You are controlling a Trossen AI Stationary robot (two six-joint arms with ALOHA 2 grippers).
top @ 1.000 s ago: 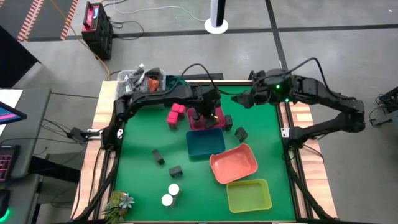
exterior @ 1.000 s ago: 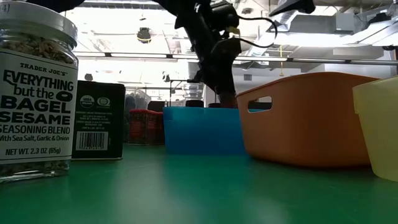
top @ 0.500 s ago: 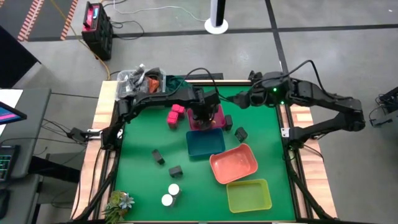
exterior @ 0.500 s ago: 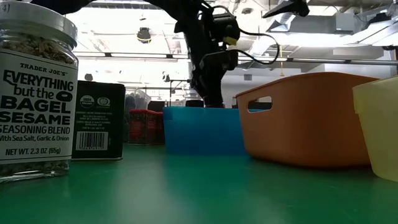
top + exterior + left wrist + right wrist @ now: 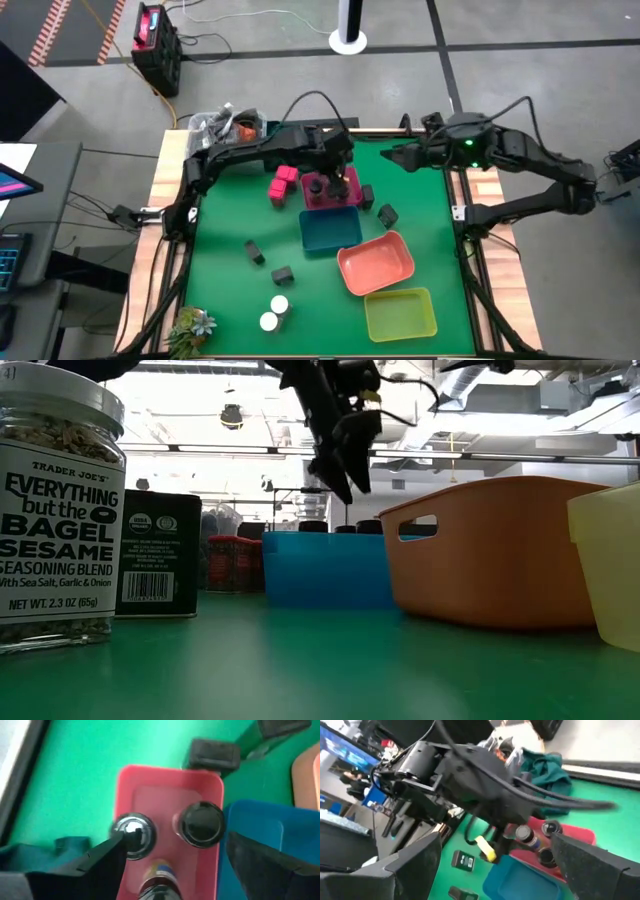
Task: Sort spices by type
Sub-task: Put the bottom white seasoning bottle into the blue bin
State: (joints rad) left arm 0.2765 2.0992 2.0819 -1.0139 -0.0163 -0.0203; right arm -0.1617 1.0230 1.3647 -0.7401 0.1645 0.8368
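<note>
My left gripper (image 5: 333, 178) hangs open above the pink tray (image 5: 348, 203), its fingers clear of everything in it. The left wrist view shows two dark-capped jars (image 5: 202, 823) standing upright in that tray (image 5: 130, 785) and a third jar (image 5: 157, 880) standing with them. Pink blocks (image 5: 283, 182) sit on the mat left of the tray. Dark grey boxes (image 5: 283, 274) and two white-capped jars (image 5: 274, 313) stand on the near left of the mat. My right gripper (image 5: 388, 155) hovers open over the far right of the table.
The blue tray (image 5: 330, 232), the salmon tray (image 5: 376, 264) and the yellow-green tray (image 5: 401, 314) run from mid-table toward the near right corner. Two dark boxes (image 5: 387, 214) stand right of the pink tray. A clear bin (image 5: 225, 128) sits at the far left corner, a small plant (image 5: 190, 326) near left.
My left gripper has risen a little over the pink tray, from the blue tray's top edge in the low view to a little above it. My right gripper has drawn back a little toward the table's right edge.
</note>
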